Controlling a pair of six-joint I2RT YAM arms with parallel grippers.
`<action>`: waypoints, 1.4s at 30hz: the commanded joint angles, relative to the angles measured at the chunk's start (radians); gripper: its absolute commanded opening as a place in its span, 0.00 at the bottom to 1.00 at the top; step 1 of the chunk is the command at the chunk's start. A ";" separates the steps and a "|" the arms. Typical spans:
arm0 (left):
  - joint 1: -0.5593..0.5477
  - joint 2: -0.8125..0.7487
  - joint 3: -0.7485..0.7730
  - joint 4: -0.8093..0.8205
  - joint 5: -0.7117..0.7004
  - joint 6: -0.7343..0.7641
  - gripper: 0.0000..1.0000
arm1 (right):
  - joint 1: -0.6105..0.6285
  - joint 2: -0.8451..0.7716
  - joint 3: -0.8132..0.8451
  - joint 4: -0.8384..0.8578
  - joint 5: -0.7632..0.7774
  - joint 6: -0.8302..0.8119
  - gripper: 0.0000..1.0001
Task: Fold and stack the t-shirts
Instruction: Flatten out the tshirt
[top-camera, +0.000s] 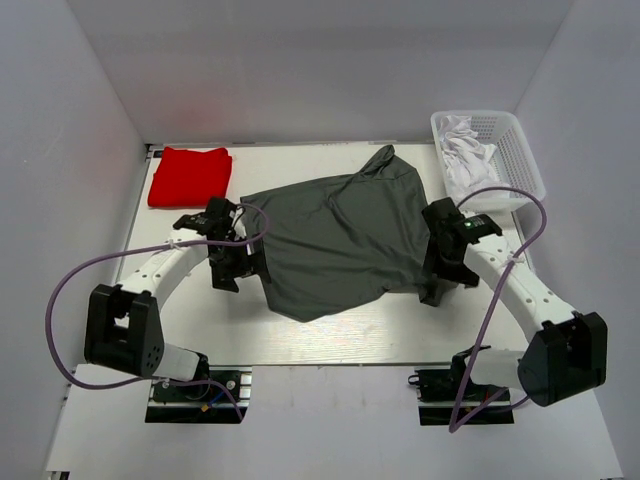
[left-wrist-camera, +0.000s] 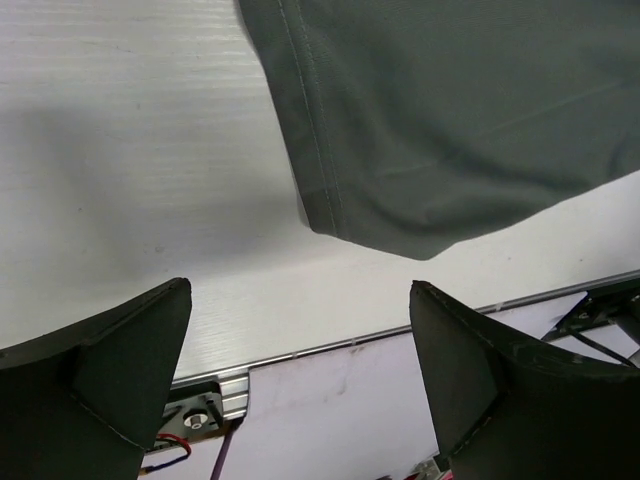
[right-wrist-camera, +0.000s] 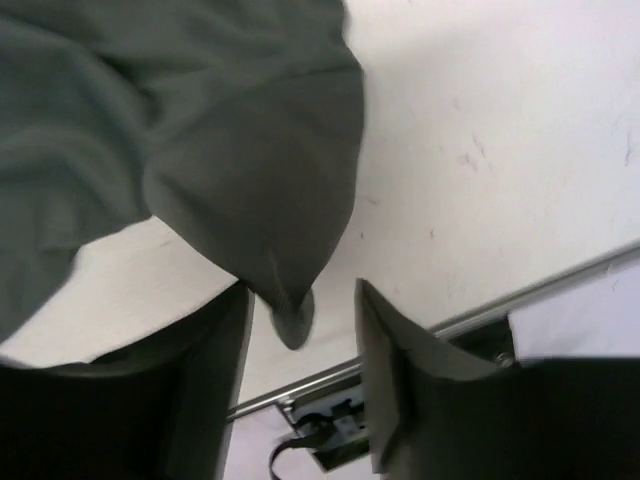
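A dark grey t-shirt (top-camera: 345, 240) lies spread, somewhat rumpled, in the middle of the table. A folded red t-shirt (top-camera: 190, 176) lies at the back left. My left gripper (top-camera: 226, 272) is at the grey shirt's left edge. In the left wrist view it (left-wrist-camera: 300, 290) is wide open and empty, with the shirt's hem (left-wrist-camera: 320, 190) just beyond it. My right gripper (top-camera: 438, 290) is at the shirt's right edge. In the right wrist view it (right-wrist-camera: 303, 290) is open, and a corner of the grey shirt (right-wrist-camera: 285, 300) hangs between its fingers, not pinched.
A white basket (top-camera: 520, 160) with white garments (top-camera: 465, 160) stands at the back right. White walls enclose the table on three sides. The table's metal front edge (left-wrist-camera: 330, 345) runs just below the grippers.
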 joint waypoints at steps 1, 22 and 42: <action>-0.005 0.022 -0.021 0.051 -0.010 -0.017 1.00 | -0.011 0.016 -0.043 -0.061 0.110 0.080 0.86; 0.107 0.060 -0.018 0.044 -0.342 -0.227 1.00 | 0.742 0.280 0.185 0.652 -0.471 -0.519 0.85; 0.295 -0.165 -0.081 0.052 -0.392 -0.256 1.00 | 0.883 0.785 0.417 0.867 -0.267 -0.691 0.67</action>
